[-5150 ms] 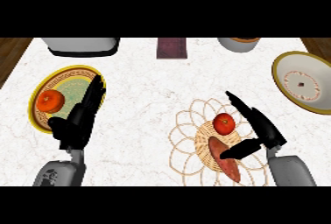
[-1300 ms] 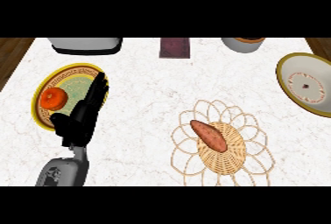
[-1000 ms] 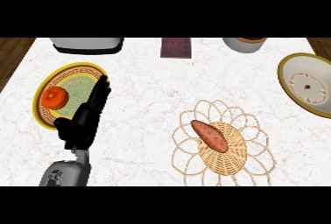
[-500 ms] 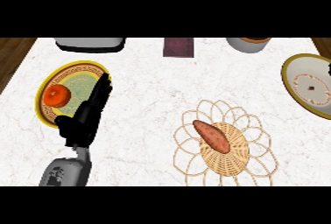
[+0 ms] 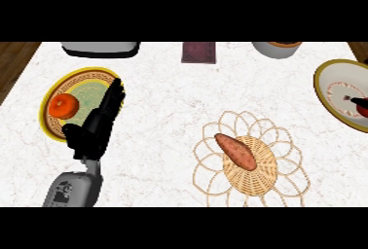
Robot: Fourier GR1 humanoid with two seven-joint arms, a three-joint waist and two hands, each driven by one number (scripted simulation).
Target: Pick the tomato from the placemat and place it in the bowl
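White marbled counter (image 5: 165, 121); woven wicker placemat with looped edge (image 5: 248, 163) at centre-right, an elongated reddish-brown sweet potato (image 5: 236, 151) lying on it; no tomato on the placemat. Yellow-rimmed cream bowl (image 5: 336, 92) at right edge; a small red object with the right hand's dark fingertip over it shows inside it at the frame border, cannot tell whether it is the tomato. Yellow-rimmed patterned plate (image 5: 79, 87) at left carries a round orange fruit (image 5: 64, 105). Left hand (image 5: 97, 126) rests at the plate's right rim, fingers straight and pressed together, pointing up, holding nothing; right hand out of sight but for a fingertip in the bowl. Grey appliance (image 5: 100, 48), dark red block (image 5: 199, 52), grey cup (image 5: 277, 48) along far edge.
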